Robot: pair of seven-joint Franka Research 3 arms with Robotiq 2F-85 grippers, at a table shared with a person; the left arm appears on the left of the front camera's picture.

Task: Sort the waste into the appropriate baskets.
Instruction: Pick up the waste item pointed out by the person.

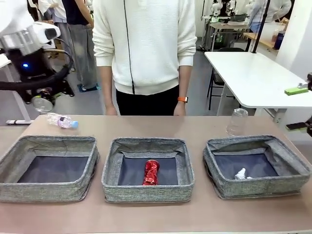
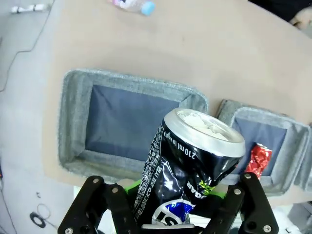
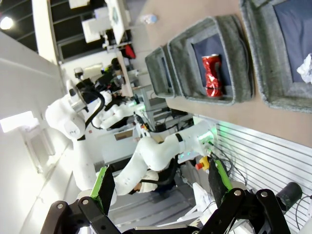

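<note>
Left wrist view: dark can (image 2: 191, 163) clamped in left end effector (image 2: 175, 202).

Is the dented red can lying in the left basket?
No, the dented red can lies on the dark bottom of the middle basket.

Our left arm (image 1: 22, 41) raised at our left side, wrist pointing down, our left gripper (image 2: 173, 204) clamped on the crushed dark can (image 2: 190, 161), black fingers (image 2: 100, 207) either side of it, our right gripper (image 3: 161, 187) rolled sideways, green-padded fingers (image 3: 104, 187) spread wide, nothing between them
</note>
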